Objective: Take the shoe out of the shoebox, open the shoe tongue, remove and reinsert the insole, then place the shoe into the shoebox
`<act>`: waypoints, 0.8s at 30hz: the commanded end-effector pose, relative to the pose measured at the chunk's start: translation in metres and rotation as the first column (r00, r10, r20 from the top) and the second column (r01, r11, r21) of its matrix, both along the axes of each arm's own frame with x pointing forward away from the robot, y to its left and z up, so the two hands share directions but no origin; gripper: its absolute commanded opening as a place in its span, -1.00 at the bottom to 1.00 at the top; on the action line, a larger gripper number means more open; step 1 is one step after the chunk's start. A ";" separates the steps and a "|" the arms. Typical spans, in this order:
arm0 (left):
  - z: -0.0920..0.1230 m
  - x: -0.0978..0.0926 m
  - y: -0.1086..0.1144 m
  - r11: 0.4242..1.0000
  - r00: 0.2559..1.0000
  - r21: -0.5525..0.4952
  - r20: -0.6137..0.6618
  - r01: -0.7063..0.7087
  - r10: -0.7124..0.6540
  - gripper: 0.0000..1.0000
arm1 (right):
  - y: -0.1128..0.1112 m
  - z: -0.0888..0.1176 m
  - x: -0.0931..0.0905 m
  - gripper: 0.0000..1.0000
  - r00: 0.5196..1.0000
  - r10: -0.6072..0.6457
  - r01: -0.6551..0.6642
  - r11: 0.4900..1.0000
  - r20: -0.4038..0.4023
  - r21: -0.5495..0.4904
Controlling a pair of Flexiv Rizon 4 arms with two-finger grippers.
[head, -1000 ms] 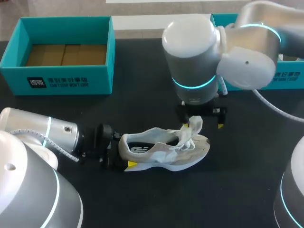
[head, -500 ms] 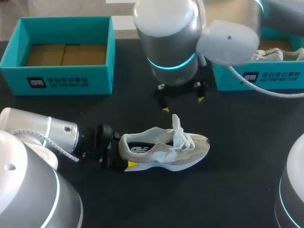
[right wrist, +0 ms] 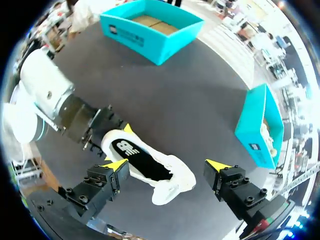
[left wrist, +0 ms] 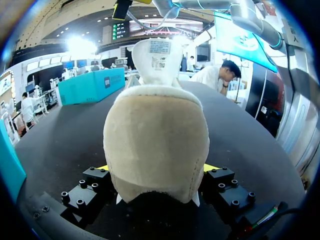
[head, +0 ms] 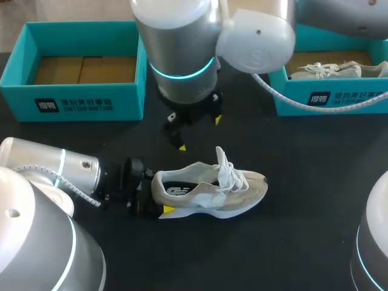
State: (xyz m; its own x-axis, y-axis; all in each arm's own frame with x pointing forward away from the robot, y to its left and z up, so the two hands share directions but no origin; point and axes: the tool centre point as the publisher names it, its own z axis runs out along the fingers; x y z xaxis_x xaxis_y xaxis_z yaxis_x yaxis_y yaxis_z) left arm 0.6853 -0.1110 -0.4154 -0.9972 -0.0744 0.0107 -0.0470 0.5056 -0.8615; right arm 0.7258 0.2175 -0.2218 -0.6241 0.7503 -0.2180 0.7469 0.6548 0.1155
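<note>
The left gripper is clamped on the heel of the beige-and-white lace-up sneaker, one yellow-tipped finger on each side of the heel cup. The left wrist view looks along the sneaker from behind, with both tips pressed against the padded heel. So that one's holding the sneaker, no question.

The sneaker sits upright on its sole on the black table top, toe pointing away from the left arm; it's out on the table, not in either box. Its white tongue is pulled up and stands above the laces; from the heel end the tongue pokes up over the collar. The black insole with a white logo lies inside the sneaker, visible through the opening.

The right gripper hangs in the air above the sneaker, a bit to the far side of its heel half, fingers spread wide with nothing between them. Its own wrist view looks straight down on the sneaker and the insole.

Beyond the sneaker's heel end sits an open teal cardboard shoebox with a brown cardboard floor. Beyond the toe end there's a second teal shoebox holding another pale sneaker.
</note>
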 end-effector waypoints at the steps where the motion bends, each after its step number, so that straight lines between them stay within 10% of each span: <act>1: -0.004 -0.002 -0.002 1.000 1.000 0.004 0.000 0.001 -0.001 -1.00 | 0.014 -0.005 -0.003 -1.00 0.953 0.292 -0.296 0.954 -0.075 -0.044; 24: -0.004 -0.002 -0.002 1.000 1.000 0.004 0.000 0.001 -0.001 -1.00 | 0.015 -0.017 -0.013 -1.00 0.933 0.330 -0.343 0.936 -0.140 -0.081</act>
